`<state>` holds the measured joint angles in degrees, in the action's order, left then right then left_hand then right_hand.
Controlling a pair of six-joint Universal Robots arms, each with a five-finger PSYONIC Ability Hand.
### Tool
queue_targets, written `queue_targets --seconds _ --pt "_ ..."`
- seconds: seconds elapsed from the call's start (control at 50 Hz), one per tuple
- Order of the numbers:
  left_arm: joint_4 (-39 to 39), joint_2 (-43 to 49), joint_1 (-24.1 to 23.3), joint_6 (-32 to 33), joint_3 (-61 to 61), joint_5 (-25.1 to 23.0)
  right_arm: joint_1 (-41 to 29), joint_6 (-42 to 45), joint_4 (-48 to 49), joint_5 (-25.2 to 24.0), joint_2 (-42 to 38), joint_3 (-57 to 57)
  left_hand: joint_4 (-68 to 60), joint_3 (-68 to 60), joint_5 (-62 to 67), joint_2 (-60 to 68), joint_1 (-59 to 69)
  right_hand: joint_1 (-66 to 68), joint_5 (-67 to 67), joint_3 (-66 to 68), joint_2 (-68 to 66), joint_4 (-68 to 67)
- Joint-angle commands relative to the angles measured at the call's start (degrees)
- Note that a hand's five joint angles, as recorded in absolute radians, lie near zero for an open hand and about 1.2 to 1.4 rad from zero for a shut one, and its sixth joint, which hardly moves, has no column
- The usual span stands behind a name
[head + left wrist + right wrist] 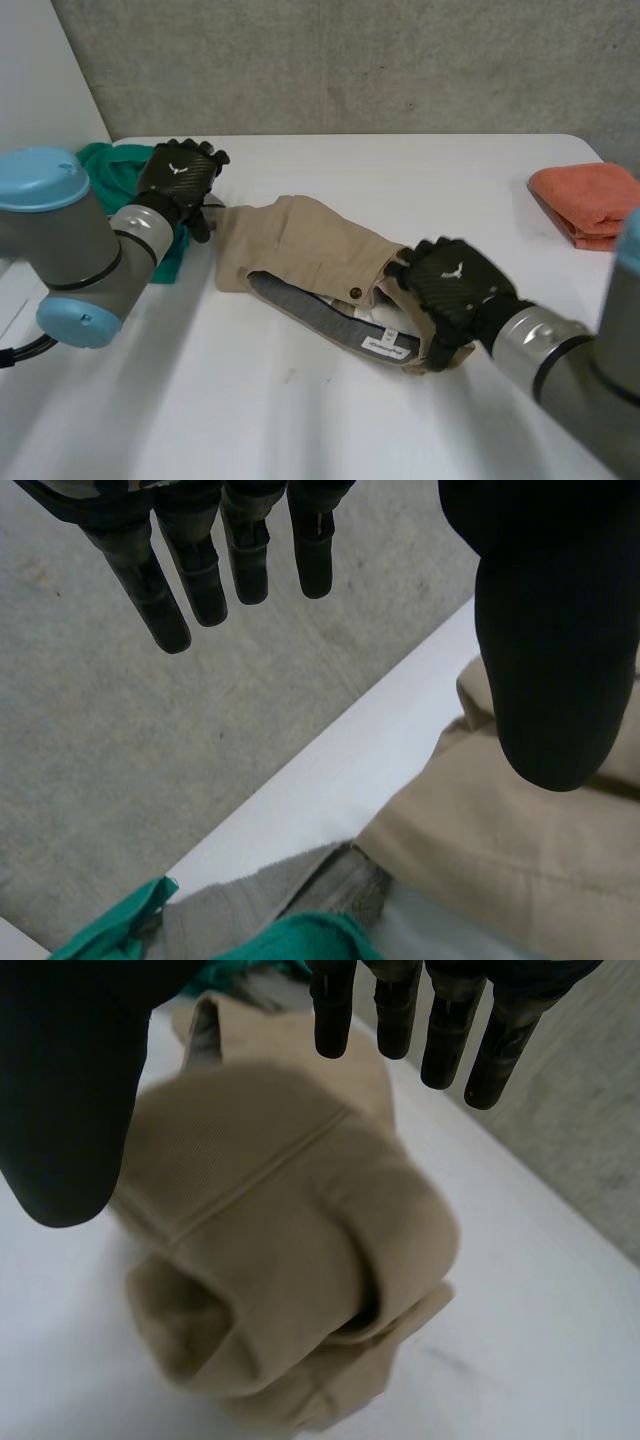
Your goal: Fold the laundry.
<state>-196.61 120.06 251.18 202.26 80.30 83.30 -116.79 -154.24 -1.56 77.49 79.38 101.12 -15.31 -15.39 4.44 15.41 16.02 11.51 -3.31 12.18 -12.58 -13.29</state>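
Khaki trousers (300, 235), left hand (182, 175) straight-fingered, holding nothing, at leg end; right hand (452, 285) likewise over waistband

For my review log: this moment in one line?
left hand open at trousers leg end | right hand open at waistband | orange cloth apart

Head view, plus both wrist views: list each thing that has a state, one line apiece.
tan trousers: rumpled, waistband gaping, grey lining and label showing.
green cloth: crumpled, at the edge of the table.
orange cloth: folded, lying apart from the rest.
left robot hand: open, fingers straight, at the trousers' leg end.
right robot hand: open, fingers straight, over the waistband end.
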Motion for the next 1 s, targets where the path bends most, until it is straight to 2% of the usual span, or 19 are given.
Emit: queue_targets --seconds 0.02,0.06,0.1,0.2,0.28,0.38,0.44,0.52,0.64,0.68,0.7,0.74,0.82,0.88,0.9,0.96,1.0 --pt "-0.17 5.18 0.19 -0.12 -3.74 -0.15 -1.25 0.6 7.0 7.66 -7.21 0.92 -0.46 -0.38 1.33 0.35 -0.26 9.56 -7.76 8.89 -8.49 -7.77" --pt "-0.26 6.15 0.19 -0.11 -4.44 -0.07 -0.99 0.69 7.53 8.46 -7.48 0.75 -0.46 -0.38 1.33 0.35 -0.26 32.76 -30.96 32.09 -31.69 -30.97" --pt "-0.26 6.51 0.19 -0.2 -4.8 -0.07 -0.37 0.69 8.84 8.47 -6.96 0.83 -0.46 -0.38 1.33 0.35 -0.26 68.29 -66.49 67.62 -67.22 -66.5" --pt "-0.17 6.59 0.19 -0.2 -4.54 0.02 -0.11 2.09 8.86 6.62 -0.38 1.27 -0.46 -0.38 1.33 0.35 -0.26 68.49 -66.69 67.82 -67.42 -66.71" --pt "-0.17 6.42 0.1 -0.2 -4.18 0.02 2.78 9.38 2.1 4.07 3.59 1.71 -0.46 -0.38 1.33 0.35 -0.26 68.49 -66.69 67.82 -67.42 -66.71" --pt "-0.17 6.16 -0.08 -0.29 -4.09 -0.07 15.76 23.6 -9.85 2.4 4.73 1.45 -0.46 -0.38 1.33 0.35 -0.26 68.49 -66.69 67.82 -67.42 -66.71" --pt "-0.17 6.15 -0.25 -0.29 -4.18 -0.15 22.19 29.76 -12.76 1.44 4.99 0.23 -0.46 -0.38 1.33 0.35 -0.26 68.49 -66.69 67.82 -67.42 -66.71" --pt "-0.17 6.15 -0.78 -0.11 -4.27 -0.42 26.95 33.2 -12.6 -0.14 4.91 -2.58 -0.29 -0.21 1.16 0.18 -0.42 68.49 -66.69 67.82 -67.42 -66.71" --pt "-0.26 7.73 -1.74 -0.29 -4.71 -0.5 28.28 34.97 -10.58 -2.17 3.42 -5.93 -0.12 -0.04 0.99 0.02 -0.59 68.49 -66.69 67.82 -67.42 -66.71" --pt "-0.26 8.79 -2.97 -0.29 -4.8 -0.68 28.37 35.5 -8.73 -3.22 0.96 -7.6 -0.12 -0.04 0.99 0.02 -0.59 52.84 -51.04 52.17 -51.77 -51.06" --pt "-0.17 9.14 -3.59 -0.29 -4.8 -0.68 28.28 35.76 -7.68 -3.66 -0.35 -8.3 -0.12 -0.04 0.99 0.02 -0.59 26.26 -24.46 25.59 -25.19 -24.48" --pt "-0.09 9.41 -4.9 -0.29 -4.62 -0.59 28.28 35.85 -6.71 -3.49 -1.33 -9.18 -0.12 -0.04 0.99 0.02 -0.59 -1.51 3.31 -2.18 2.58 3.29" --pt "0.0 9.32 -6.31 -0.47 -4.09 -0.51 27.93 32.7 -5.83 -2.79 -1.68 -11.9 -0.29 -0.21 1.16 0.18 -0.42 -1.51 3.31 -2.18 2.58 3.29" --pt "0.26 9.14 -7.11 -0.73 -4.01 -0.15 26.35 24.37 -6.09 -1.91 -0.72 -12.43 -0.46 -0.38 1.33 0.35 -0.26 -1.51 3.31 -2.18 2.58 3.29" --pt "0.44 9.06 -7.37 -0.82 -3.92 -0.07 23.56 17.46 -6.35 -1.38 1.37 -13.05 -0.62 -0.55 1.49 0.52 -0.09 -1.51 3.31 -2.18 2.58 3.29" --pt "0.53 8.7 -8.16 -0.99 -3.57 0.11 19.07 4.1 -7.32 -1.55 6.03 -13.23 -0.79 -0.72 1.66 0.69 0.08 -1.51 3.31 -2.18 2.58 3.29" --pt "0.53 8.18 -8.86 -0.99 -3.13 0.28 17.39 -2.08 -7.76 -1.21 7.98 -12.79 -0.96 -0.88 1.83 0.86 0.25 -1.51 3.31 -2.18 2.58 3.29"
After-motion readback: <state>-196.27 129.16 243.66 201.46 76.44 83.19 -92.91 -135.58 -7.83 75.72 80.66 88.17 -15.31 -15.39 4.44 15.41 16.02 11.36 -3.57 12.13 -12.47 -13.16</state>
